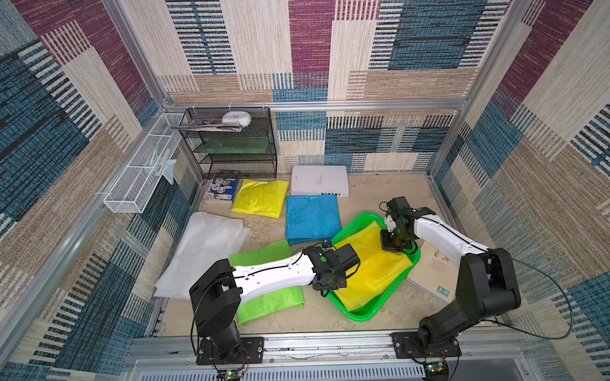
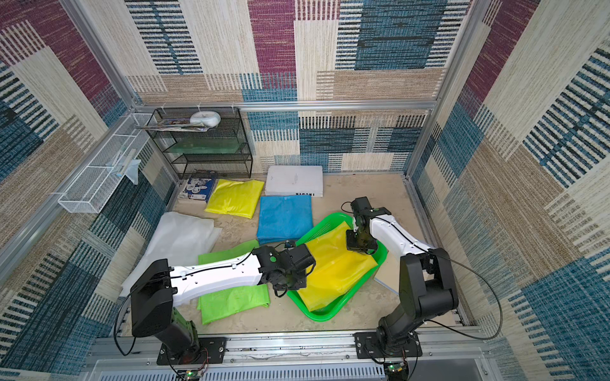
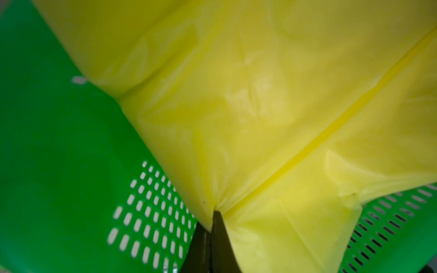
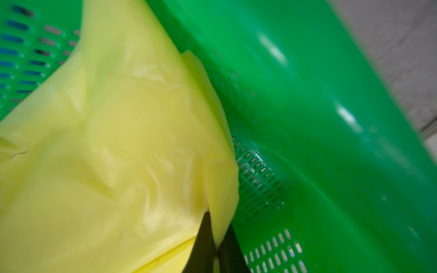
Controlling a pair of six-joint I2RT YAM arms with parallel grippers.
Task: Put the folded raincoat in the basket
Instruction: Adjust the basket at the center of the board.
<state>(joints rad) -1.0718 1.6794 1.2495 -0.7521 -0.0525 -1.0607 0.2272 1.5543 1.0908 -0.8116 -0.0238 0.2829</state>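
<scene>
Both of my grippers are clamped on the same folded raincoat (image 1: 371, 269). My left gripper (image 3: 211, 227) pinches one edge of it, and the plastic gathers into small puckers right where my fingertips meet. My right gripper (image 4: 216, 234) nips the opposite edge, with a thin folded edge squeezed between its two dark fingers.

The raincoat is a glossy, slightly see-through yellow plastic, folded into a flat, roughly rectangular packet of several layers. Soft wrinkles and pale highlights cross its surface. In the left wrist view a darker yellow fold line (image 3: 331, 127) runs straight across it, away from my left fingers.

The packet spans the stretch between my two grippers and sits inside the basket (image 1: 359, 317), lying slantwise over its floor. One corner, on the side below my right gripper, rises up to the rim. The basket is bright green, with rows of small slots in its walls showing just beside each gripper's fingers. Its smooth rolled rim curves close past my right gripper.

A folded blue sheet (image 1: 313, 217) lies on the table just beyond my left gripper, outside the basket.
</scene>
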